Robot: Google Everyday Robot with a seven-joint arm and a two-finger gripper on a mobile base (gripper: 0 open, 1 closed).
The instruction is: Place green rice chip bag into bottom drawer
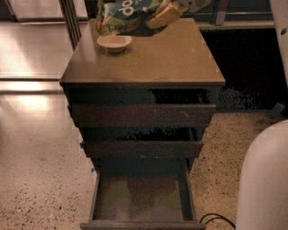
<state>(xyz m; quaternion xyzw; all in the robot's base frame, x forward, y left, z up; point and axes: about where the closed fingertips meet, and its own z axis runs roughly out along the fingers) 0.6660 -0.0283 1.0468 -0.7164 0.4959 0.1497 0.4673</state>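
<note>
The gripper (158, 18), at the top edge, has its tan fingers (169, 12) clamped on the crinkled green rice chip bag (120, 13). The white arm (280, 27) stands right of the fingers, with a bulky white segment (265, 179) far below them.

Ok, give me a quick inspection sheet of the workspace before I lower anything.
Surface: brown cabinet top, carrying one bowl.
Job's things: green rice chip bag held in the air over the top's back part; bottom drawer pulled open, nothing seen inside.
Clutter: beige bowl below the bag.
Grippers: hand at the picture's top edge, shut on the bag.
Cables: dark cable on the floor, right of the drawer.
Surroundings: speckled floor; white robot body at right.
</note>
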